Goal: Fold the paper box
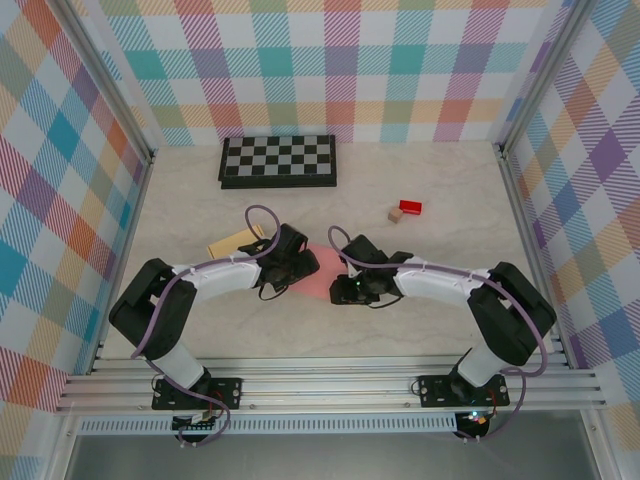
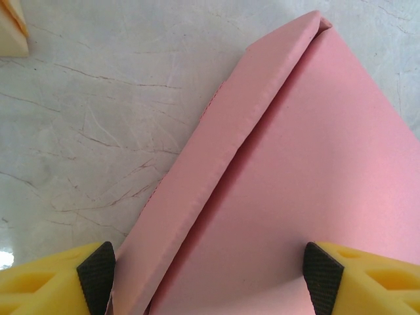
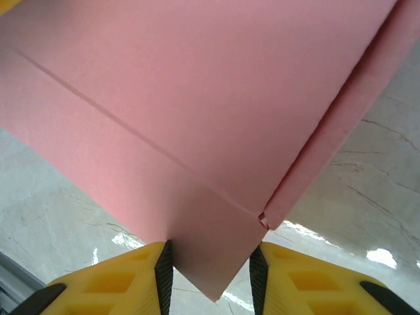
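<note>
Looking at a flat pink paper box sheet (image 1: 318, 275) in the middle of the pale marbled table (image 1: 450, 320), right between both arms and about equally near each; long side flap folded up along its crease, running away from the left gripper (image 2: 209, 279), fingers spread wide either side. Near corner poking straight between the right gripper (image 3: 210, 269) pads, narrow gap; can't tell if actually pinched.

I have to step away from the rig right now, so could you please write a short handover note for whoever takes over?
Left gripper: open, jaws wide over the pink paper box, beside its folded side flap.
Right gripper: jaws narrowed around a box corner; grip unclear.
Box: on the table, between both grippers.
Done: one side flap folded.
To do: the other folds, apparently.
</note>
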